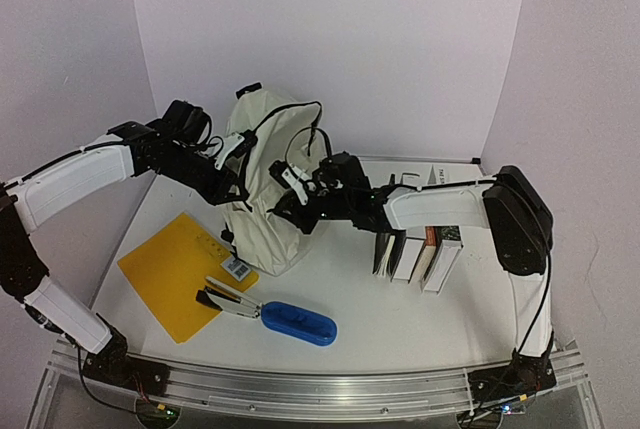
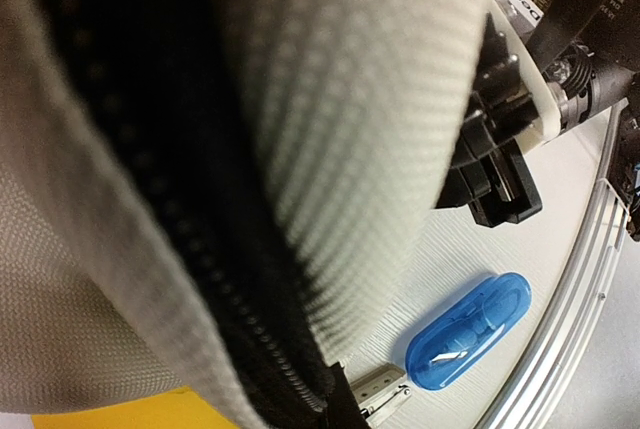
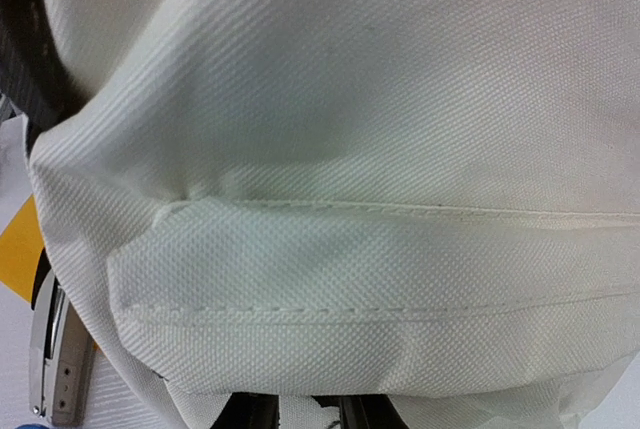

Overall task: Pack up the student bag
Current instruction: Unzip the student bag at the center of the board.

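Note:
The student bag [image 1: 265, 184], cream fabric with black zipper trim, stands slumped at the middle of the table. My left gripper [image 1: 237, 164] is at its upper left edge, shut on the fabric. In the left wrist view the bag's weave and zipper [image 2: 230, 279] fill most of the frame and hide my fingers. My right gripper [image 1: 292, 199] presses into the bag's right side. In the right wrist view the bag's seamed cloth [image 3: 350, 249] covers nearly everything. The two dark fingers [image 3: 250, 414] show at the bottom, with a strip of fabric pinched between them.
A yellow folder [image 1: 180, 267] lies front left with a stapler [image 1: 225, 299] on its edge. A blue translucent case [image 1: 298, 322] lies near the front rail. Several books [image 1: 420, 249] stand upright to the right, under the right arm. Walls close in behind and on both sides.

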`<state>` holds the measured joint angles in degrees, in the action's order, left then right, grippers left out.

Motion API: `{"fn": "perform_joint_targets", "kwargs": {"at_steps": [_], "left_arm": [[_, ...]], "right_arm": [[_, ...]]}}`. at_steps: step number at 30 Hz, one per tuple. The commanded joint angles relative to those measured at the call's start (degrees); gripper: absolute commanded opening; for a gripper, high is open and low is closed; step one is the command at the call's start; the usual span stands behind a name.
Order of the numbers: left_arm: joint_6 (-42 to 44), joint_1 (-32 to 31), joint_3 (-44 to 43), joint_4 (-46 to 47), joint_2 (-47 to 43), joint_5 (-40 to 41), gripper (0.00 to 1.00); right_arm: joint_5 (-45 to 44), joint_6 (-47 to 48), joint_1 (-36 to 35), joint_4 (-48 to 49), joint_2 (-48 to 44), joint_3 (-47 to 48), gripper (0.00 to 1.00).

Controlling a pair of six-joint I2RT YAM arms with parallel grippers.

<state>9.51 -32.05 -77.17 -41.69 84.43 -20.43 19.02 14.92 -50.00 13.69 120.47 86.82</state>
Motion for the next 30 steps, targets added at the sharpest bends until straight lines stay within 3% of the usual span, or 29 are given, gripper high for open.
{"fn": "perform_joint_targets", "kwargs": {"at_steps": [1,6,10,17,30], "left_arm": [[0.1,0.1,0.2,0.1,-2.1,-1.9,0.00],[0.2,0.1,0.6,0.3,-2.3,-0.7,0.00],[0.3,0.0,1.0,0.6,-2.8,0.5,0.00],[0.6,0.1,1.3,0.5,-3.0,2.1,0.00],[0.8,0.1,1.8,0.5,-3.5,3.4,0.00]], "right_arm": [[-0.1,-3.2,-0.4,1.7,1.5,3.7,0.15],[-1.8,-4.6,-0.6,2.9,0.4,2.5,0.00],[-7.5,-7.1,-0.6,8.4,-2.6,-1.9,0.00],[-25.5,-11.8,-0.6,12.6,-3.8,-3.5,0.00],[-37.3,-13.1,1.5,11.0,-0.9,1.8,0.00]]}}
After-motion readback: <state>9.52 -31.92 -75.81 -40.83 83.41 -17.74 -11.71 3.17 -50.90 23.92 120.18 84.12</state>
